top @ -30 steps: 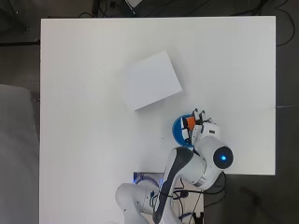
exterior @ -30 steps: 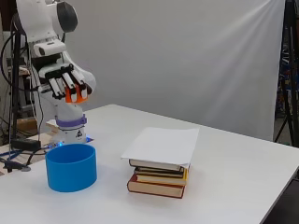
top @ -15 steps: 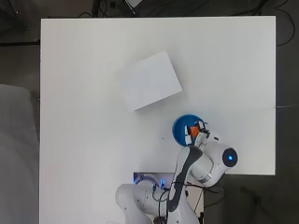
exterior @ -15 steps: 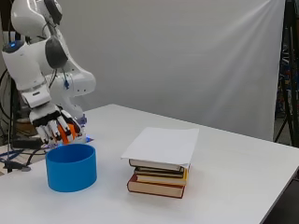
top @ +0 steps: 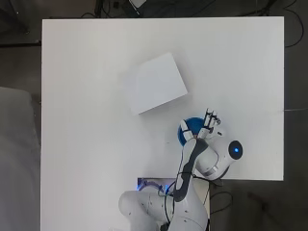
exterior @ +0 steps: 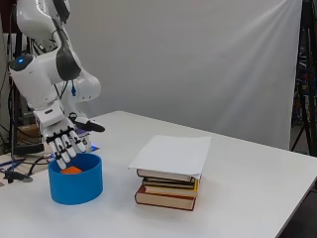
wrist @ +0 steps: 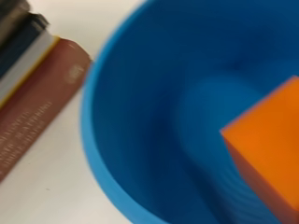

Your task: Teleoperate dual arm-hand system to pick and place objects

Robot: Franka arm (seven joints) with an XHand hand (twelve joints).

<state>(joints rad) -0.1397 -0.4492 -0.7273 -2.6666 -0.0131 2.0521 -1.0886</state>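
Note:
An orange block (exterior: 72, 170) lies inside the round blue bowl (exterior: 76, 186) near the table's front left in the side view. The wrist view shows the same orange block (wrist: 268, 151) against the blue bowl's inner wall (wrist: 154, 116). The hand (exterior: 62, 141) hangs just above the bowl with its fingers straight and pointing down, thumb out to the side, holding nothing. From overhead the hand (top: 210, 124) lies over the right edge of the blue bowl (top: 189, 129), and the arm hides most of the bowl.
A stack of books (exterior: 168, 186) topped by a white sheet (top: 155, 83) stands mid-table, beside the bowl. The books' spines (wrist: 32, 107) show close by in the wrist view. Cables (exterior: 15, 171) lie at the table's left edge.
The hand came down from well above the bowl to just over it. Its fingers, shut on the orange block before, are straight, and the block lies in the bowl.

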